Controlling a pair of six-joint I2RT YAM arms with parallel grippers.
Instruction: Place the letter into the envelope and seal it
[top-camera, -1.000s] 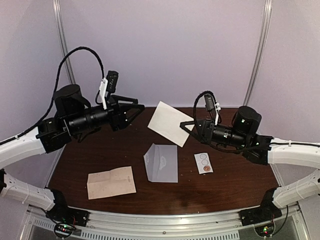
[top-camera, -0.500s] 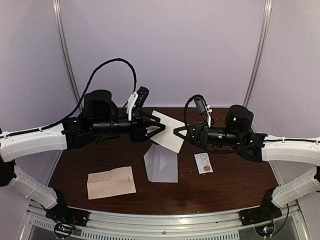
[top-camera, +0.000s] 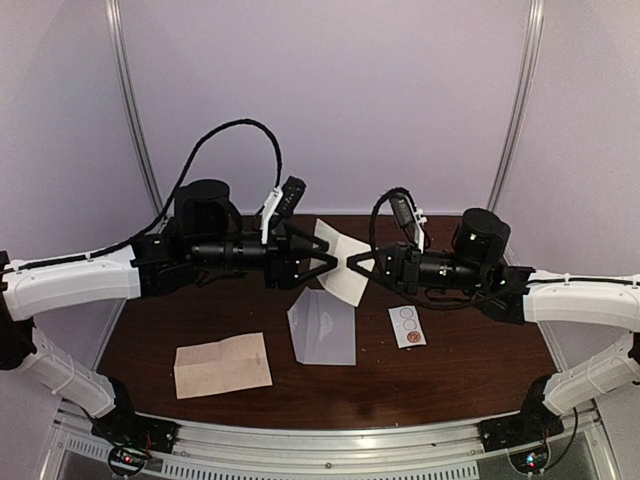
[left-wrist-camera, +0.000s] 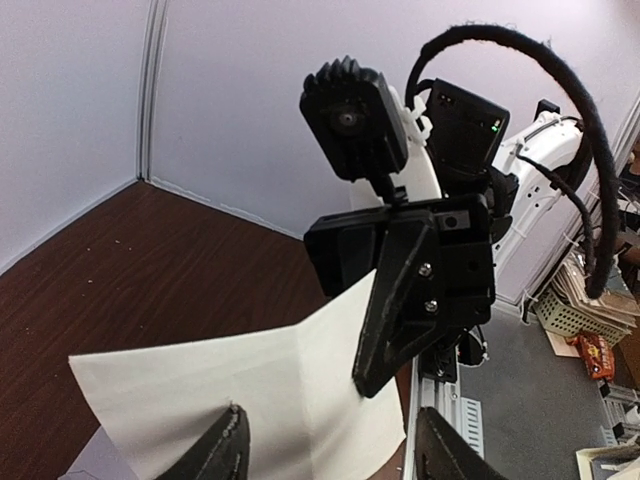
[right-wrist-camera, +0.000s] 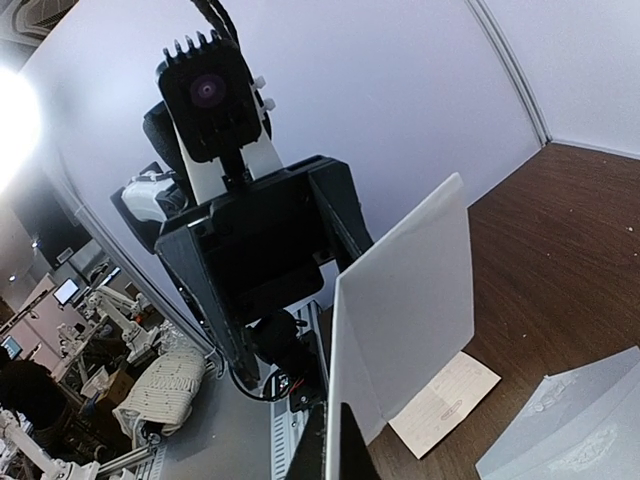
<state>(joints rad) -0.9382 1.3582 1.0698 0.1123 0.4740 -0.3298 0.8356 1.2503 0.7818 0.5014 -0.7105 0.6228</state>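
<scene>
Letter (top-camera: 335, 242) is up in the air over mid-table, above and behind the envelope (top-camera: 325, 328), clear of the table (top-camera: 200, 300). White sheet, one fold crease visible in left wrist view.

Right gripper (top-camera: 352, 263): jaws clenched on the letter's edge, w/ the sheet standing out from the pinch. Prob. held aloft so the other arm can get at a free edge. Flat on wood it would be hard to pick up.

Left gripper (top-camera: 325, 262): nearly tip to tip w/ the right one. Jaws parted, sheet lying between the fingers in its own wrist view, no pinch on the paper yet. Reads as set-up for a handover or a two-handed regrip before insertion (judgement only).

Containers:
- Envelope flat on table, near centre, under the two grippers. Nothing seen in it, and the letter is plainly outside. Flap open or folded: can't tell from above.
- Sticker strip (top-camera: 407, 326) just right of the envelope, apart from it. Circles on it, one brownish. Likely the seal, left in reach for the last step.
- Tan folded sheet (top-camera: 222, 365) front-left, well apart from the rest.

Progress: early. Insertion not begun, sealing not begun.

Risk: thin sheet, single-edge grip, so it could sag or twist when the second grip closes.
</scene>
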